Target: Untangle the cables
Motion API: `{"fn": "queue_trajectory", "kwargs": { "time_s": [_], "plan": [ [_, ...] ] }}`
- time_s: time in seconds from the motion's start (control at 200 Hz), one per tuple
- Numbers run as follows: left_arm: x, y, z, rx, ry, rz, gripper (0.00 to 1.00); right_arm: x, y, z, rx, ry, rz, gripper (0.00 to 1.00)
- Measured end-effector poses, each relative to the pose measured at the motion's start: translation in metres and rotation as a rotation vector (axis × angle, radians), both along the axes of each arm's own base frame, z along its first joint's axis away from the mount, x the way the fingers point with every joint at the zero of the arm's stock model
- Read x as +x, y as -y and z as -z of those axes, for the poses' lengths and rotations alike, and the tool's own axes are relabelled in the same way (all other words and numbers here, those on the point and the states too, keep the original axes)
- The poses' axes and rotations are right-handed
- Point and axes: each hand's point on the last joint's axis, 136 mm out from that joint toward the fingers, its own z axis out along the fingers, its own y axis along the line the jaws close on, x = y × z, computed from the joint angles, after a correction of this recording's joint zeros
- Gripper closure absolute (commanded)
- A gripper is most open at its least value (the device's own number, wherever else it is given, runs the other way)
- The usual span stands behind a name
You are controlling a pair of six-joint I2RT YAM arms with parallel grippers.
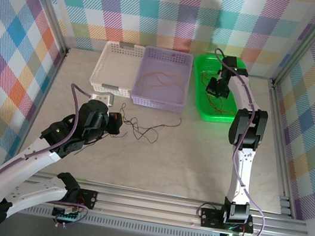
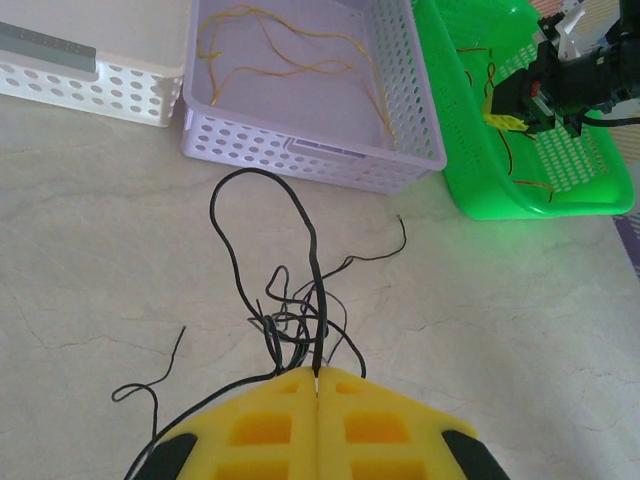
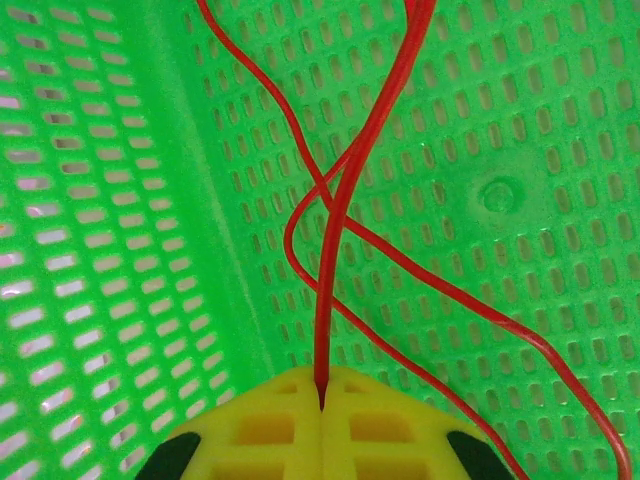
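black cables (image 2: 285, 325): tangled on table (image 2: 500, 320) just ahead of left gripper (image 2: 317, 380); 1 strand pinched between its closed jaws | red cable (image 3: 333, 250): clamped in right gripper (image 3: 322, 398); loops beyond jaws over green basket (image 3: 90, 250)

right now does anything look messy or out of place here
The black cables lie in a knotted clump on the bare table, outside any basket, while orange-yellow cables sit in the purple basket and red cables in the green basket. The left gripper is shut on one black strand.
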Motion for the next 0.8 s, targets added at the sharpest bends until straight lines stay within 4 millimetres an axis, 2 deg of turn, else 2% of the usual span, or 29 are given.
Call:
{"fn": "queue_trajectory", "kwargs": {
  "time_s": [0.05, 0.145, 0.285, 0.385, 0.5, 0.625, 0.705, 0.8],
  "plan": [
    [0.0, 0.0, 0.0, 0.0, 0.001, 0.0, 1.0, 0.001, 0.0, -0.003, 0.014, 0.003, 0.003, 1.0],
    [0.0, 0.0, 0.0, 0.0, 0.0, 0.0, 1.0, 0.004, -0.001, -0.009, 0.038, 0.015, 0.008, 0.83],
    [0.0, 0.0, 0.0, 0.0, 0.0, 0.0, 1.0, 0.007, -0.004, -0.018, 0.071, 0.029, 0.012, 0.69],
    [0.0, 0.0, 0.0, -0.001, 0.0, 0.0, 1.0, 0.007, -0.006, -0.022, 0.084, 0.032, 0.01, 0.63],
    [0.0, 0.0, 0.0, -0.001, 0.0, 0.001, 1.0, 0.007, -0.006, -0.031, 0.089, 0.047, 0.012, 0.61],
    [-0.001, 0.002, 0.0, -0.005, -0.003, 0.008, 1.0, 0.002, -0.006, -0.068, 0.104, 0.112, 0.019, 0.57],
    [-0.001, 0.004, -0.001, -0.015, -0.001, 0.016, 1.0, -0.008, -0.008, -0.104, 0.141, 0.184, 0.021, 0.54],
    [0.0, 0.009, -0.003, -0.043, 0.005, 0.026, 1.0, -0.031, -0.015, -0.155, 0.221, 0.298, 0.014, 0.5]
  ]
}}
